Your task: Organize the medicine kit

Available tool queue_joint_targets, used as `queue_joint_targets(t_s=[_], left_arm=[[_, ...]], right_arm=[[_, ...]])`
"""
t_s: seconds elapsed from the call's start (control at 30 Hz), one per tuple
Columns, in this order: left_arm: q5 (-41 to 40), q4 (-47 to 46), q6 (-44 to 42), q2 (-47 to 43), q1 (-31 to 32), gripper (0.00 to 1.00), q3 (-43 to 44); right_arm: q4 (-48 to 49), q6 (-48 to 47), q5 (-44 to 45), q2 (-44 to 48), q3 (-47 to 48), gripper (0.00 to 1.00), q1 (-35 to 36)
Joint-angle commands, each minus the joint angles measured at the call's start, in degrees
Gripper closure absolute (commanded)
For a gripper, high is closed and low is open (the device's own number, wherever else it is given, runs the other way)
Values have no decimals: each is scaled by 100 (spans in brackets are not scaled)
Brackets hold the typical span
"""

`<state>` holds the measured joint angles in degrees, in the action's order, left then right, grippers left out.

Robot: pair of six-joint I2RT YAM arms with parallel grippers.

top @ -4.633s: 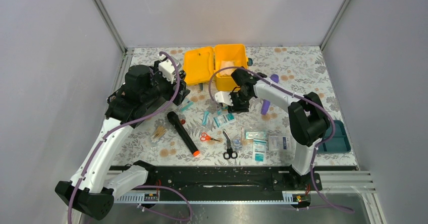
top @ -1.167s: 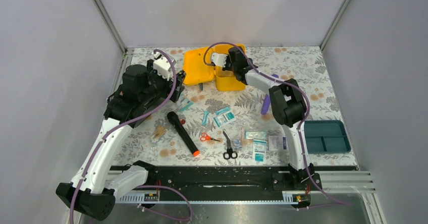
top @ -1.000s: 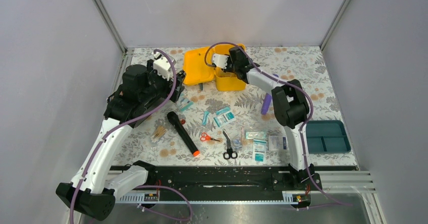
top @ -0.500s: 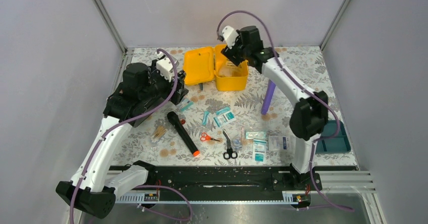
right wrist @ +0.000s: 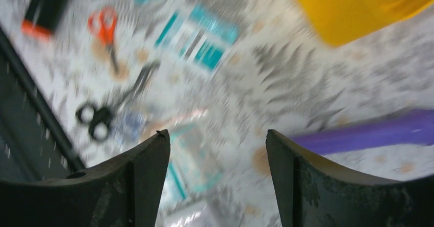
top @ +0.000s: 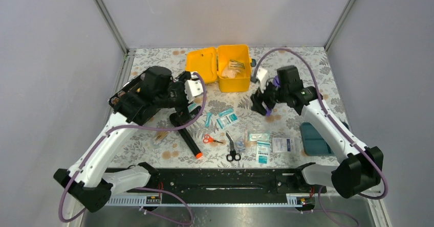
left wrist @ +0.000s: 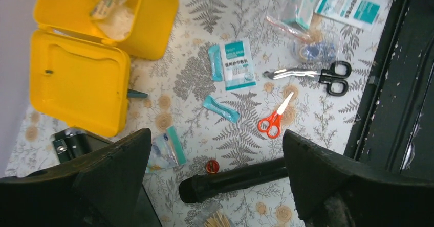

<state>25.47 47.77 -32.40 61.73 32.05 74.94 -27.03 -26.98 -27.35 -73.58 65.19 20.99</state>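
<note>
Found left gripper [left wrist: 212,150] and right gripper [right wrist: 217,140] gaping, empty, on near side of medicine kit [top: 233,86]. Judged purple cylinder [right wrist: 368,130], beside right gripper, at risk of a knock.

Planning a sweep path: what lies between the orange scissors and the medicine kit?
Left wrist view: a teal-and-white packet and slim teal sachet lie between orange scissors and medicine kit.

Two arms: white links, black joints.
Same build on left arm [top: 102,150] and right arm [top: 327,127]; purple cable [top: 280,49] runs along each, black bases at frame bottom.
</note>
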Motion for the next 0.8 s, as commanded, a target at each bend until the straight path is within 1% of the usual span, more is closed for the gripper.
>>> queue_joint_targets(t_s=[0.0, 0.07, 0.13, 0.23, 0.33, 0.37, 0.4, 0.5, 0.6, 0.77], left_arm=[[-147, 71, -214, 235, 102, 1, -101], [-272, 76, -5, 272, 121, 1, -135], [-352, 68, 282, 342, 140, 1, -158], [-317, -47, 590, 372, 140, 1, -246], [-355, -290, 647, 241, 143, 1, -425], [-378, -290, 666, 252, 137, 1, -435], [-430, -275, 718, 262, 136, 1, -422], [-439, -230, 783, 322, 136, 1, -358], [-472, -310, 715, 315, 138, 1, -399], [-600, -301, 780, 397, 136, 1, -383]], right_arm=[[-1921, -1563, -481, 334, -562, 26, 13], [-2468, -2013, -254, 300, -732, 28, 12], [-2756, -2242, 186, 229, -921, 28, 6], [-2870, -2747, 904, 176, -1343, 29, 3], [-2867, -3342, 1445, 241, -1794, 28, -95], [-2836, -3509, 1553, 289, -1931, 27, -129], [-2771, -3658, 1664, 336, -2094, 22, -151], [-2527, -4043, 1751, 536, -2485, 2, -174], [-2134, -4111, 1809, 470, -2654, 1, -175], [-1907, -4185, 1868, -296, -2537, 0, -175]])
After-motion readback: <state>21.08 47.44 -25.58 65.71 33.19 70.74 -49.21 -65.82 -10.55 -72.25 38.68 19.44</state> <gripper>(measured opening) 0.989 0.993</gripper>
